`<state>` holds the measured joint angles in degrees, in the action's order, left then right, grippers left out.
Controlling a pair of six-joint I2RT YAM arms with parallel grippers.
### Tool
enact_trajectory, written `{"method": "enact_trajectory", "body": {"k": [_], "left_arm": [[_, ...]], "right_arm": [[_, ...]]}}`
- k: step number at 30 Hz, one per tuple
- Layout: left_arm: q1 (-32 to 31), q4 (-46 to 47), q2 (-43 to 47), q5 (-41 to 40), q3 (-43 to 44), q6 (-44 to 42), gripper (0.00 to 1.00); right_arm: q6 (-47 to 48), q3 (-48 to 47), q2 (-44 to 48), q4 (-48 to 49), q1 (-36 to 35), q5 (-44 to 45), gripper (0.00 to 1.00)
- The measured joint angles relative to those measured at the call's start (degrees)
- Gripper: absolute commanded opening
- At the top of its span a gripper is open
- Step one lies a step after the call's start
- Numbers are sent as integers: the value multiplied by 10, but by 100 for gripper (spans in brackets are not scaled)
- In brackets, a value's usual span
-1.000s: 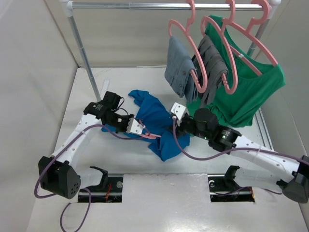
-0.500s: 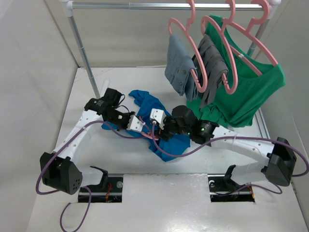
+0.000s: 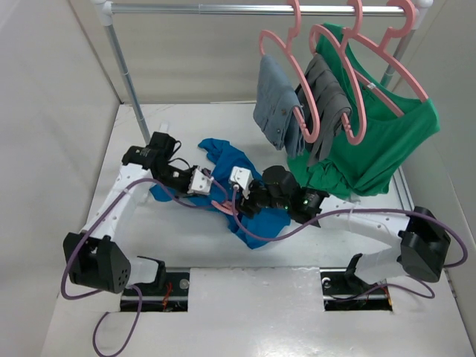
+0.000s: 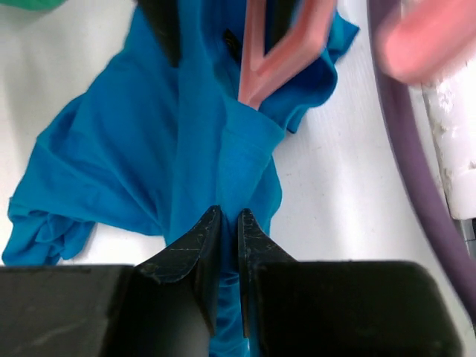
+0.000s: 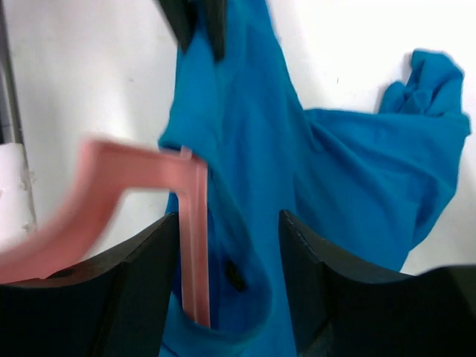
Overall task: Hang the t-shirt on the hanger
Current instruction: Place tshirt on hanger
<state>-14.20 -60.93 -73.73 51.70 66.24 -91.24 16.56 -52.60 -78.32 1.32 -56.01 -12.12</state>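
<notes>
Royal-blue t-shirt [image 3: 223,158], plain, no print, crumpled in a long rumpled heap on the white table [image 3: 186,242], in front of the rail [image 3: 201,9] and below its middle stretch. Deep folds along the length; one bunched end toward the rail, a wider lobe away from it. Salmon-pink hanger [image 5: 195,245] among the folds, one straight leg dipping into a pocket of blue cloth, the rest blurred in the right wrist view. In the left wrist view, forked junction of the hanger lying on the cloth, tip tucked against a fold.

Left gripper [image 4: 229,227] on the side of the heap nearer the rail's left post: jaws almost together, a ridge of blue cloth pinched between the fingers [image 4: 193,253], only a sliver of gap. Left arm bent, elbow pushed toward that post, forearm turned back along the rail's line, low over the table.

Right gripper [image 5: 227,223] facing it from the opposite side of the heap: jaws spread wide, clamped on nothing, the pink leg and a fold of cloth standing between them. Leg just beside one finger; touching or not, impossible to tell. Right arm stretched low and long across the table from under the rail's right end, wrist over the shirt. Purple cable [image 4: 398,149] looping past the left wrist.
</notes>
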Motion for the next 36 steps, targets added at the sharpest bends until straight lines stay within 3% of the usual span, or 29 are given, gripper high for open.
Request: {"method": "enact_trajectory", "body": {"k": [5, 8, 10, 12, 15, 18, 24, 25, 27, 29, 32, 36], "left_arm": [[45, -19, -38, 36, 33, -15, 0], [57, -22, -46, 53, 33, -16, 0], [56, -25, -45, 60, 33, -17, 0], [56, -30, -45, 68, 33, -18, 0], [56, -32, -45, 77, 33, -22, 0], [56, -27, -45, 82, 33, -28, 0], [54, -28, -43, 88, 37, -29, 4], [54, -29, -42, 92, 40, -28, 9], [62, -29, -40, 92, 49, -28, 26], [93, -21, -39, 72, 64, -25, 33], [131, -14, -42, 40, 82, -32, 35], [136, -14, -53, 10, 86, -41, 39]], "right_arm": [[-14, 16, -14, 11, 1, 7, 60], [-19, 30, -12, 23, 0, 19, 43], [-24, 38, -9, 34, 0, 35, 20], [-31, 47, -2, 42, 0, 51, 16], [-33, 56, 13, 46, -2, 62, 20], [-31, 57, 24, 46, -3, 64, 0], [-28, 65, 43, 43, -5, 66, 0], [-28, 71, 54, 42, -5, 66, 0], [-28, 86, 83, 40, -6, 65, 0], [-30, 106, 129, 27, -6, 66, 0], [-34, 114, 195, 4, -6, 66, 0], [-35, 113, 237, -10, -6, 63, 0]]}}
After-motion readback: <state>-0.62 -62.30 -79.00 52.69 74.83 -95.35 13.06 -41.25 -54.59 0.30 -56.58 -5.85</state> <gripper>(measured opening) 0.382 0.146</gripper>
